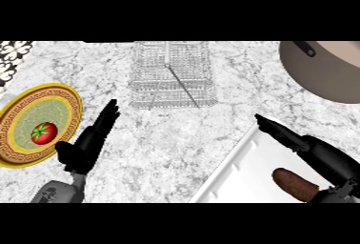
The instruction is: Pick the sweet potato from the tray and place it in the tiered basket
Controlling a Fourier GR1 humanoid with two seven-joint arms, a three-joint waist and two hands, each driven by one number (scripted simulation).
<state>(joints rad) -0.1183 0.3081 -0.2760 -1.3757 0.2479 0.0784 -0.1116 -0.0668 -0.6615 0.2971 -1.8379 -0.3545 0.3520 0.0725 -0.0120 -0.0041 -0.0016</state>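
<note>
A brown sweet potato (295, 185) lies on the white tray (243, 174) at the lower right. My right hand (320, 152) stretches over the tray's far right side with straight fingers, just above and beside the potato, holding nothing. The wire tiered basket (171, 74) stands at the top centre of the marble counter. My left hand (88, 143) rests open at the lower left, fingers pointing up toward the basket.
A yellow patterned plate (21, 119) with a red tomato (44, 133) sits at the left edge beside my left hand. A large brown pot (330, 66) fills the upper right corner. Bare marble lies between tray and basket.
</note>
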